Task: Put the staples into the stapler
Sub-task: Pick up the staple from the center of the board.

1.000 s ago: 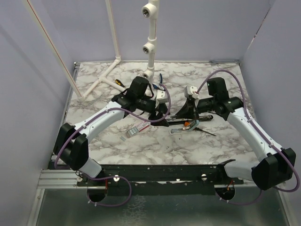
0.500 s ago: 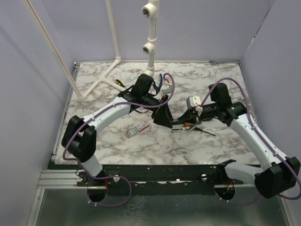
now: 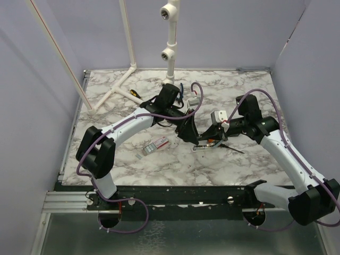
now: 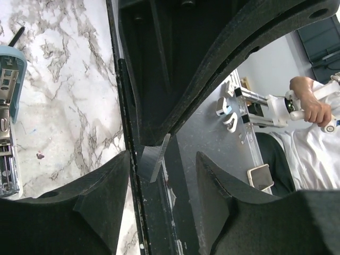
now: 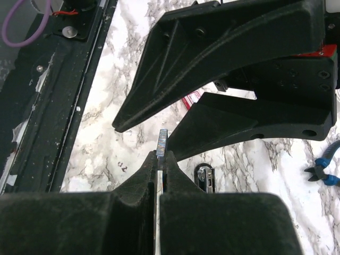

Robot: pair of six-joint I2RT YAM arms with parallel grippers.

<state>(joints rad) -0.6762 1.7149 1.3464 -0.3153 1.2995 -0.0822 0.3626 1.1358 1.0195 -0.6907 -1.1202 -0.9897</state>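
My right gripper (image 5: 161, 156) is shut on a thin silvery strip of staples (image 5: 162, 139), whose tip sticks out past the fingertips. My left gripper (image 4: 162, 180) is open, and that same strip (image 4: 154, 162) stands between its fingers, close to the left one without a grip on it. In the top view the two grippers meet nose to nose at mid-table, left gripper (image 3: 187, 133) against right gripper (image 3: 206, 137). The white staples box (image 3: 157, 144), marked red, lies flat to their left. Of the black stapler (image 5: 204, 179) only an end with a chrome plate shows, under my right fingers.
A pale teal bar (image 4: 7, 117) with a metal channel lies on the marble just under the grippers. An orange-handled screwdriver (image 3: 226, 145) lies beside it. Blue pliers (image 5: 324, 172) sit at the back, near white pipes (image 3: 114, 91). Purple walls close in both sides.
My left arm has swung right until its fingers straddle the strip, and its jaws have narrowed. The right gripper moved slightly toward the front early on, still shut on the strip.
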